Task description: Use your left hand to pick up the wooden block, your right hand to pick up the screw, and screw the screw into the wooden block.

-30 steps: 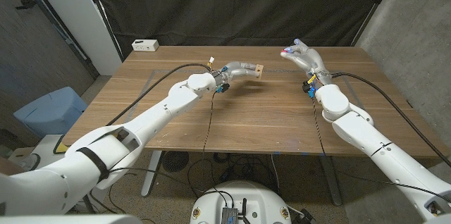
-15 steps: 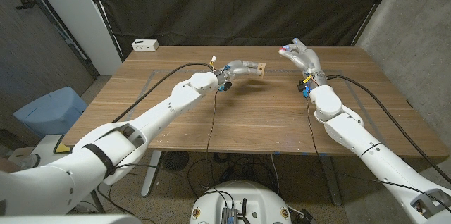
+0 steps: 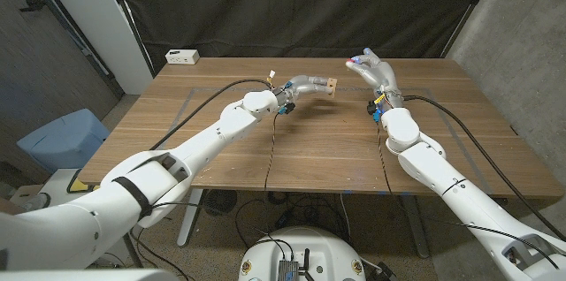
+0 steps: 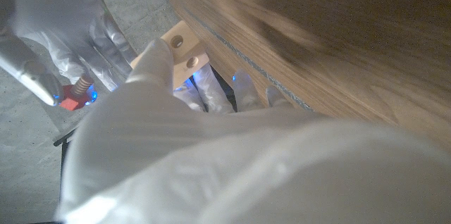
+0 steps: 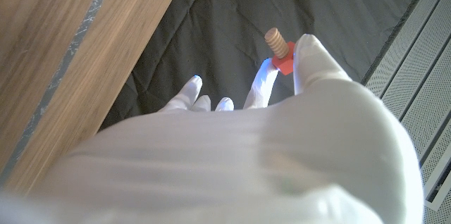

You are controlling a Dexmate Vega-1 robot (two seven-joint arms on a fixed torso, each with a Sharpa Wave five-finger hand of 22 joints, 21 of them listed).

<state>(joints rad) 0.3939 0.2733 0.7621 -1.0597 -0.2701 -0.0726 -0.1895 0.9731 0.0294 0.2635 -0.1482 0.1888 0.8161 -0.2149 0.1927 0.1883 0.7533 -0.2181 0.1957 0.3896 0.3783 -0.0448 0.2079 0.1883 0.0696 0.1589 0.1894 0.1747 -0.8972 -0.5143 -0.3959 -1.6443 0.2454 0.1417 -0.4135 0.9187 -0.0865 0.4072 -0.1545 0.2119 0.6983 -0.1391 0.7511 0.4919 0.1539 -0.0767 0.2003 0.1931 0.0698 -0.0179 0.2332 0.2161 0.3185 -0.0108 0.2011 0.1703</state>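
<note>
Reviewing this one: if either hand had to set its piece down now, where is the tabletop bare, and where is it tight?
The wooden table is bare across its near half, between the two forearms. The white box takes the far left corner. It is tight at the far middle, where the left hand holds the wooden block near the right hand pinching the screw.

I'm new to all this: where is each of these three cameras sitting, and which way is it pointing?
Head view: on the robot's head, looking down over the wooden table; both arms, the left hand with the wooden block, and the right hand.
Left wrist view: on the left wrist, looking along that hand's back at the block; the right hand also shows, pinching the screw.
Right wrist view: on the right wrist, looking along that hand to the screw in its fingers.
Shared: both wrist views show the screw.
</note>
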